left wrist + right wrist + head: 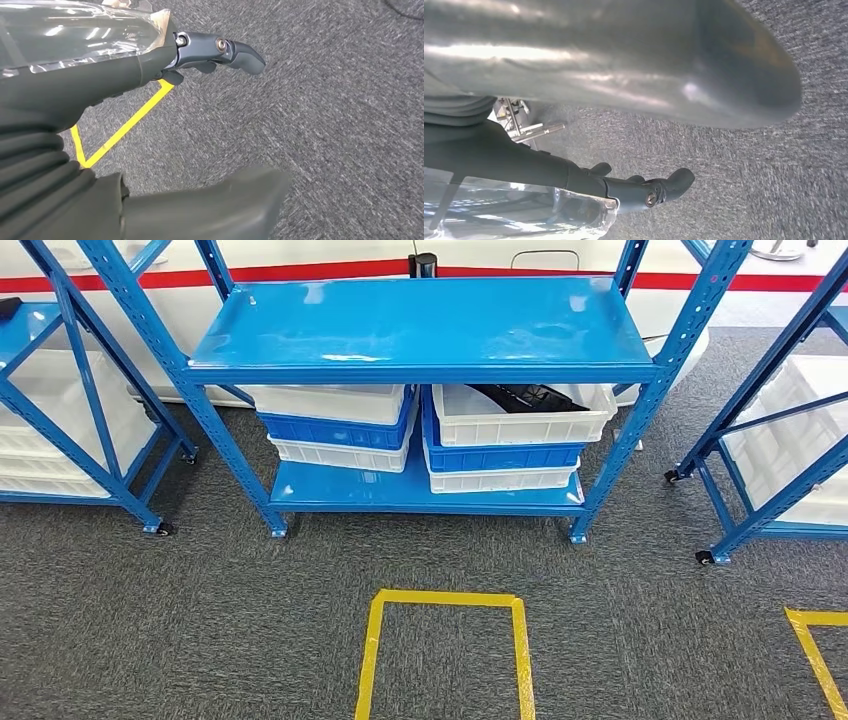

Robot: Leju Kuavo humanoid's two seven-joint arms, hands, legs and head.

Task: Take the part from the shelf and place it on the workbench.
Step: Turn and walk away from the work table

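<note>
The task looks barely begun. On the left, the left hand (200, 55) hangs over the grey carpet (325, 125) near a line of yellow tape (125, 125), its fingers loosely apart and holding nothing. Ahead in the head view stands the blue shelf (420, 330), its top board bare; on the lower board sit stacked crates, and the upper right white crate (525, 420) holds a dark part (530, 396) (likely the one to fetch, though its shape is hard to make out). On the right, the right hand (644, 187) also hangs over carpet, fingers apart and empty. Reaching, grasping, carrying and setting down on the bench all appear to remain.
</note>
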